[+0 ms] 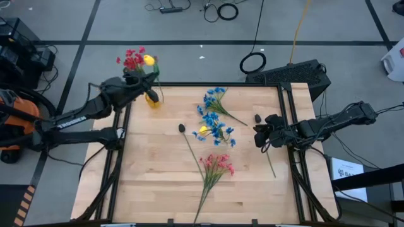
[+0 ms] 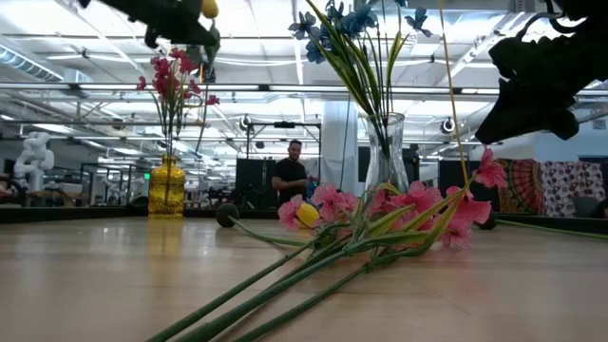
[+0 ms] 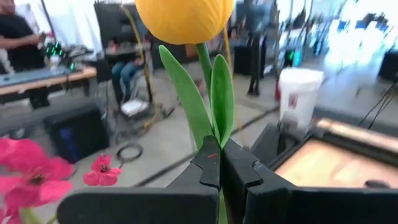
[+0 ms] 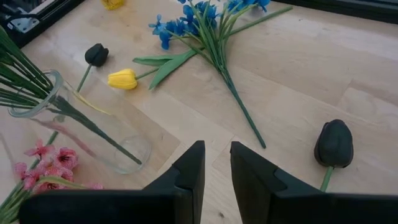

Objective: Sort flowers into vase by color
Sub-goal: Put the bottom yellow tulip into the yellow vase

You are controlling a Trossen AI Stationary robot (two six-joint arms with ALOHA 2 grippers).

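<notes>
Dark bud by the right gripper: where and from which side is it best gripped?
Take the thin stem just below the dark bud, from straight above, jaws across it: it lies flat on the table, and the bud is rounded. The right gripper is open beside it.

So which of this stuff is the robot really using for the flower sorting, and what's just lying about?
Part of the job:
- yellow tulip, held by the left end effector over the yellow vase
- red flowers in that vase
- blue sprigs, pink sprig, dark buds, clear vase
- right end effector, open

Just lying about:
- floor cables
- white bucket
- orange vacuum
</notes>
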